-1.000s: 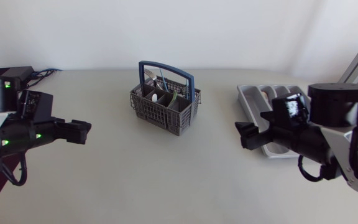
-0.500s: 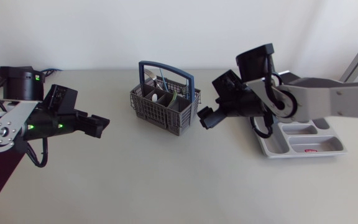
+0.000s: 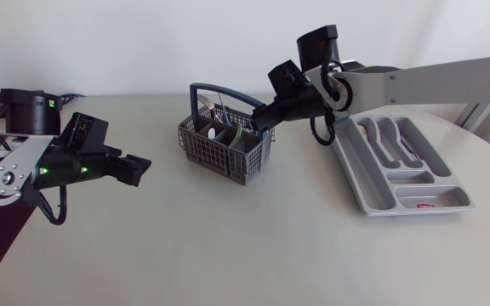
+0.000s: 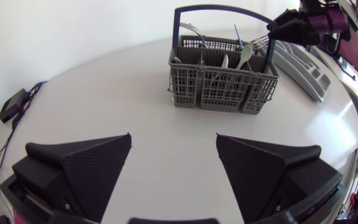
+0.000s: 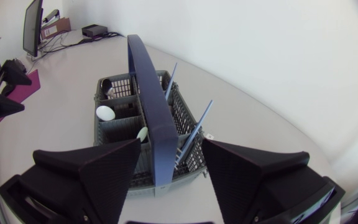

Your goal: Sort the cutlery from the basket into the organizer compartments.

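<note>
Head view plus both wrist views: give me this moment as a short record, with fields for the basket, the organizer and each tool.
basket: grey mesh with a blue handle, upright at mid-table
cutlery: several pieces standing in the basket's compartments
organizer: grey tray on the basket's right, apart from it
left tool: open, holding nothing, off to the basket's left
right tool: open, over the basket, with the handle seen between its fingers; grips nothing
task stage: no piece lifted out yet

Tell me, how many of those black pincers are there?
2. The left pincer is open above the table, left of the basket. The right pincer is open over the basket, straddling its blue handle.
</note>
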You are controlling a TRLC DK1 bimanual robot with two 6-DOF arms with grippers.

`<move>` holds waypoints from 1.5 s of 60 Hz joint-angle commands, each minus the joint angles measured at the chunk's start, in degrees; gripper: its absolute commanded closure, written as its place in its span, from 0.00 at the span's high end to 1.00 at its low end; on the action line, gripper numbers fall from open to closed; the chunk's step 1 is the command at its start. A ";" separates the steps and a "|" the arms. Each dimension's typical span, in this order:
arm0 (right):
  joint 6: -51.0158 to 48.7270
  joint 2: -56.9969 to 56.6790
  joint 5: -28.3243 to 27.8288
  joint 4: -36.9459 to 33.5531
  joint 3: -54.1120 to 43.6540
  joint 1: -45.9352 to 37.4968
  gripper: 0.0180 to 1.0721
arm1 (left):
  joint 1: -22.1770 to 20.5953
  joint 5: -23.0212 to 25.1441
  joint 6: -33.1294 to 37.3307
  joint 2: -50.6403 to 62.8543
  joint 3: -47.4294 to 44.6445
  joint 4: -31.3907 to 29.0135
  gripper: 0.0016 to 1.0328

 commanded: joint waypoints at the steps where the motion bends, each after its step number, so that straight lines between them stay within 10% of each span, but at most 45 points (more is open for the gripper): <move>1: 1.55 3.32 -0.54 -0.03 2.64 0.49 0.44 | -0.50 1.18 1.33 0.41 0.61 0.52 0.91; 6: 1.29 4.64 -0.72 0.85 3.52 0.58 0.26 | -0.59 1.71 1.59 0.06 0.35 0.52 0.91; 23: 0.23 1.82 -5.55 0.49 0.18 -0.21 0.07 | -0.59 2.06 1.95 -0.64 -0.09 0.00 0.91; 55: -6.45 -23.05 -14.96 -2.23 -26.62 -5.49 0.08 | -0.59 2.59 3.79 -0.91 -0.62 -0.79 0.91; 59: -7.24 -25.42 -14.69 -1.88 -28.91 -6.28 0.13 | -0.59 2.59 3.70 -0.47 -0.44 -0.44 0.91; 70: -7.42 -33.68 -12.76 -1.79 -32.78 -7.77 0.84 | -1.65 2.59 2.91 4.81 2.02 1.49 0.88; 82: -7.68 -43.18 -12.32 -7.59 -36.82 -9.62 0.82 | -4.02 2.50 3.53 12.19 4.74 2.72 0.76; 90: -7.85 -45.81 -12.06 -10.40 -39.81 -10.58 0.46 | -4.55 4.26 3.35 17.38 9.14 2.37 0.59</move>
